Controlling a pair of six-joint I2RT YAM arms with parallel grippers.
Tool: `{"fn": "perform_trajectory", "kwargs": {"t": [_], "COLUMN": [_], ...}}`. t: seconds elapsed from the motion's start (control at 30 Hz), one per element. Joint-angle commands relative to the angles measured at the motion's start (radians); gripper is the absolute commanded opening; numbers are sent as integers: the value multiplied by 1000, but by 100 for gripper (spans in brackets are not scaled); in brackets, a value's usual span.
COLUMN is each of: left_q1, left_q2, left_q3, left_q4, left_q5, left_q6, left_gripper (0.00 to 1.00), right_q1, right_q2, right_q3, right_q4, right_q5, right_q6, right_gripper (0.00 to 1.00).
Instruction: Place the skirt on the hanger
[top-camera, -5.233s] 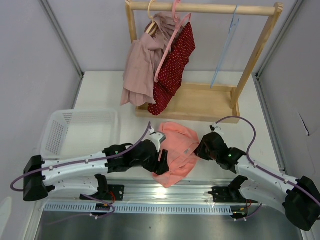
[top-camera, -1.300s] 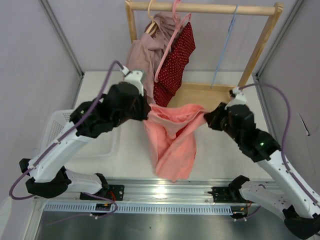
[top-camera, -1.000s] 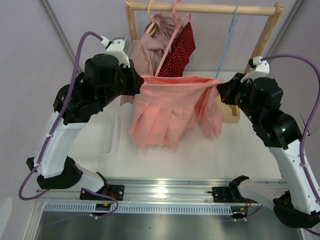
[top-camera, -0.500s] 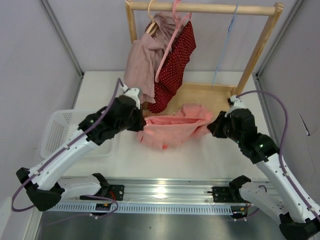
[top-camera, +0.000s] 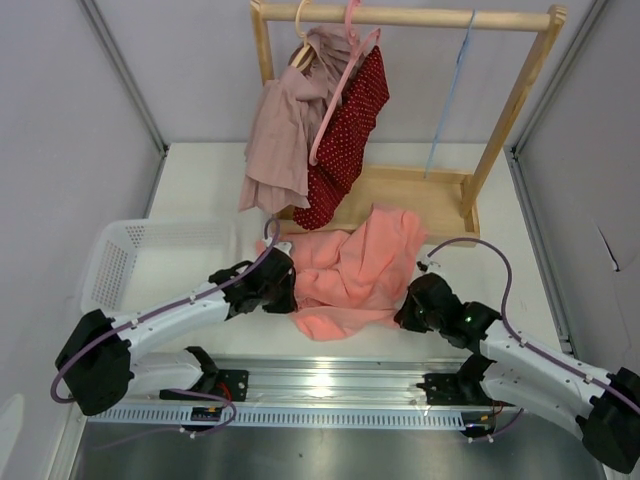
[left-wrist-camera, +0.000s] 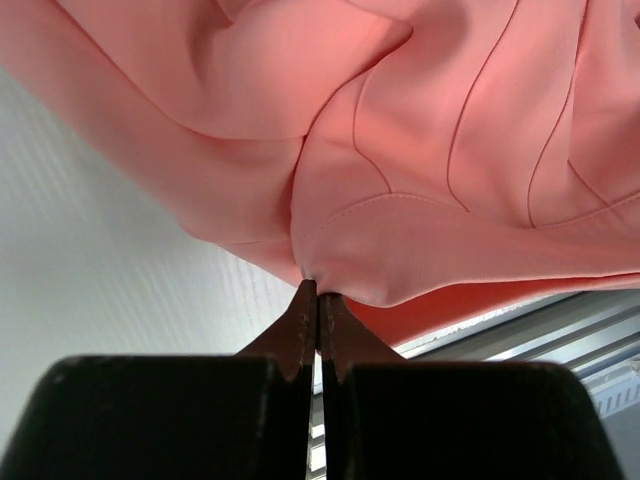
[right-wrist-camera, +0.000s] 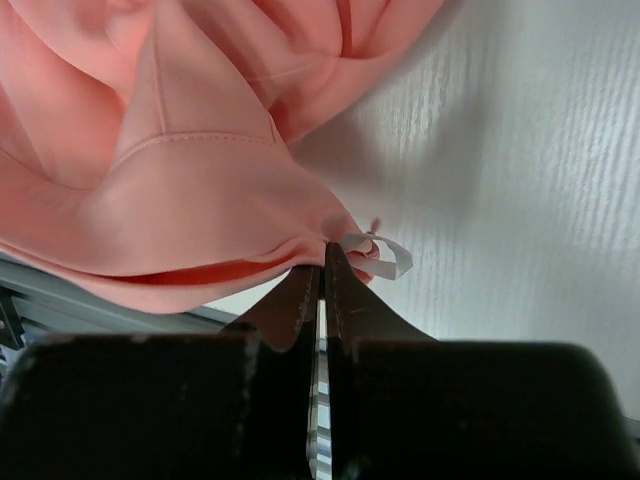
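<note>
The salmon-pink skirt lies crumpled on the white table in front of the rack. My left gripper is low at the skirt's near-left edge. In the left wrist view it is shut on a fold of the skirt. My right gripper is low at the near-right edge. Its jaws pinch the skirt's corner beside a small white loop. The light-blue hanger hangs bare on the right of the rail, far from both grippers.
The wooden rack stands at the back on its base board. A mauve garment and a dark red dotted garment on a pink hanger hang at its left. A white basket sits at the left.
Both arms came down and toward the near edge, still holding the skirt. It went from stretched in the air between them to lying on the table.
</note>
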Motion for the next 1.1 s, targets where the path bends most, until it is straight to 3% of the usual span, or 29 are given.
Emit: {"fn": "perform_trajectory", "kwargs": {"t": [0.0,0.17,0.27,0.33,0.67,1.07], "left_q1": [-13,-33,-33,-33,-33,-42], "left_q2": [11,-19,-25,-29,-87,-180], "left_q3": [-27,-20,9,23,154,278], "left_q4": [139,186,151,134,37,56], "left_q5": [39,77,60,62,62,220], "left_q6": [-38,-13,5,22,110,206], "left_gripper": [0,1,10,24,50,59], "right_q1": [77,200,226,238,209,95], "right_q2": [35,33,15,4,67,90], "right_q3": [-6,58,100,134,376,477], "right_q4": [93,30,7,-8,-163,-228], "right_q5": [103,198,233,250,293,281], "right_q6": [82,81,72,70,10,-24], "right_gripper": [4,38,49,54,67,71]}}
